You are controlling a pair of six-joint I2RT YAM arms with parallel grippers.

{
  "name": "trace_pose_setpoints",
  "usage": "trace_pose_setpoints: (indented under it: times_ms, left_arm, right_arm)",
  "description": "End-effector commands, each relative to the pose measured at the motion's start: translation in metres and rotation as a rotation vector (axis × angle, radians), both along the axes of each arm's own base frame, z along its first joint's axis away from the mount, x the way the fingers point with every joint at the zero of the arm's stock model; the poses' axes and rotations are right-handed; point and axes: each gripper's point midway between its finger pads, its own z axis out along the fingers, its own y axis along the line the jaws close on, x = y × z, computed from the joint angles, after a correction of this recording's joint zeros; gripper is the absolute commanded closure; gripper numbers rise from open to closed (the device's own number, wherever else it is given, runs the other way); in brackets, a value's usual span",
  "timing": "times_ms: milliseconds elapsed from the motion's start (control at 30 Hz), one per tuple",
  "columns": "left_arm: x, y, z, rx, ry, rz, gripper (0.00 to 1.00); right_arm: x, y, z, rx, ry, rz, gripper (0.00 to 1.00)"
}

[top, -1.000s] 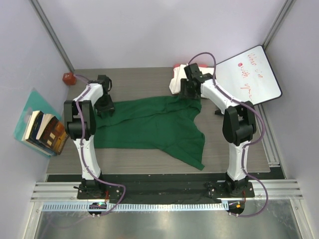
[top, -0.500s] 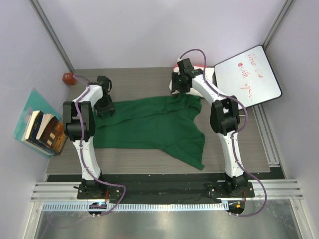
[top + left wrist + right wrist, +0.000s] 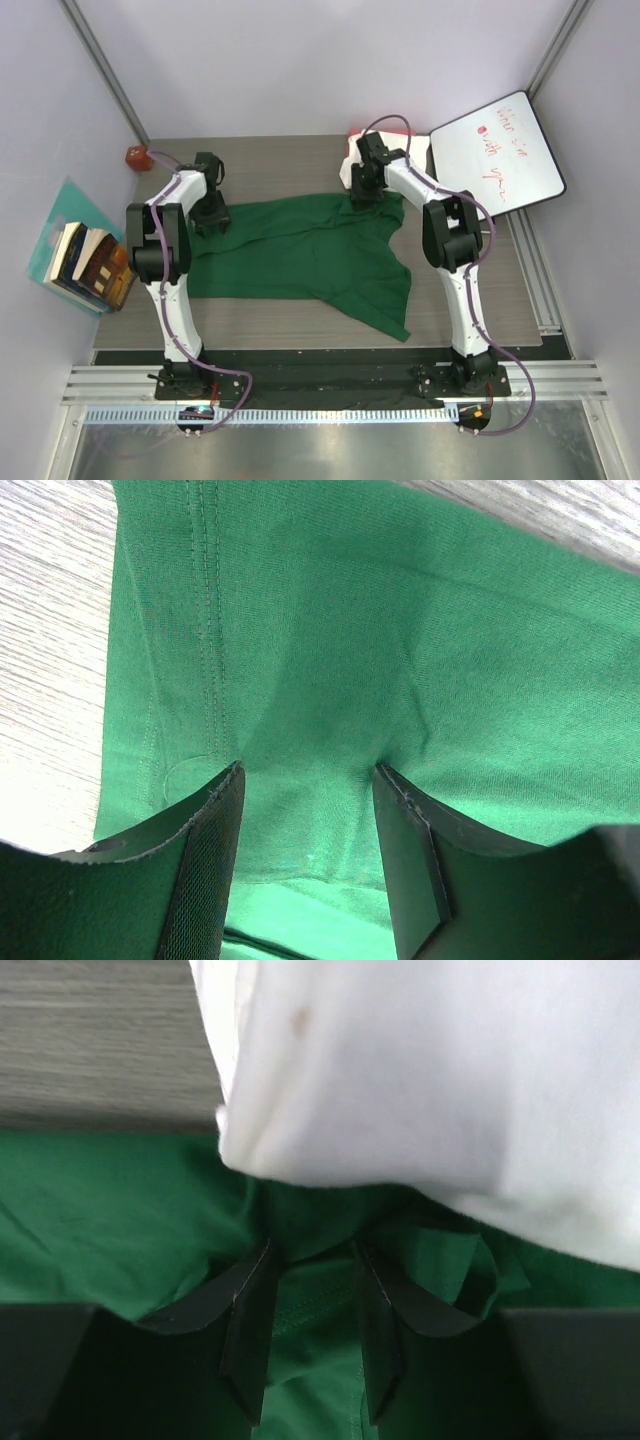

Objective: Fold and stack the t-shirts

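The green t-shirt lies spread out on the grey wooden surface, with one flap reaching toward the near side. The left gripper stands on the shirt's left end, beside a stitched hem. Its jaws are moderately apart and the cloth lies between them, not pinched. The right gripper is at the shirt's far right corner, jaws narrowed around a small fold of green cloth; whether they really pinch it I cannot tell. The cream-white folded t-shirt sits just behind that corner, touching it, with a red-pink cloth edge at its far side.
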Motion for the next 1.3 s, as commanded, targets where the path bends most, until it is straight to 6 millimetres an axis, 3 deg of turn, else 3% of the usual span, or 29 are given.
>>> trace_pose_setpoints:
  times_ms: [0,200,300,400,533,867,1100,1267]
  left_arm:
    - [-0.003,-0.008,-0.005,-0.016,0.009,-0.012,0.44]
    - [-0.002,-0.011,-0.007,-0.017,0.014,-0.019,0.44]
    - [-0.002,-0.011,-0.007,-0.016,0.014,-0.021,0.44]
    - [-0.002,-0.011,-0.006,-0.016,0.014,-0.021,0.44]
    - [-0.001,-0.012,-0.007,-0.018,0.015,-0.027,0.45]
    - [-0.001,-0.014,-0.01,-0.015,0.027,-0.037,0.46]
    - [-0.001,-0.016,-0.009,-0.013,0.028,-0.045,0.46]
    - [-0.002,-0.017,-0.008,-0.014,0.028,-0.047,0.46]
  right_arm:
    - [-0.011,-0.009,0.043,0.002,-0.047,-0.005,0.57]
    - [-0.018,-0.018,0.074,-0.006,-0.107,-0.032,0.42]
    - [-0.017,-0.02,0.094,0.003,-0.15,-0.04,0.41]
    - [-0.019,-0.018,0.1,0.013,-0.141,-0.038,0.41]
    - [-0.022,-0.014,0.091,0.04,-0.108,-0.057,0.4]
    - [-0.022,0.03,0.088,0.311,-0.049,-0.146,0.37]
    - [-0.017,0.047,0.085,0.365,-0.024,-0.157,0.36]
    - [-0.023,0.049,0.069,0.326,0.003,-0.142,0.39]
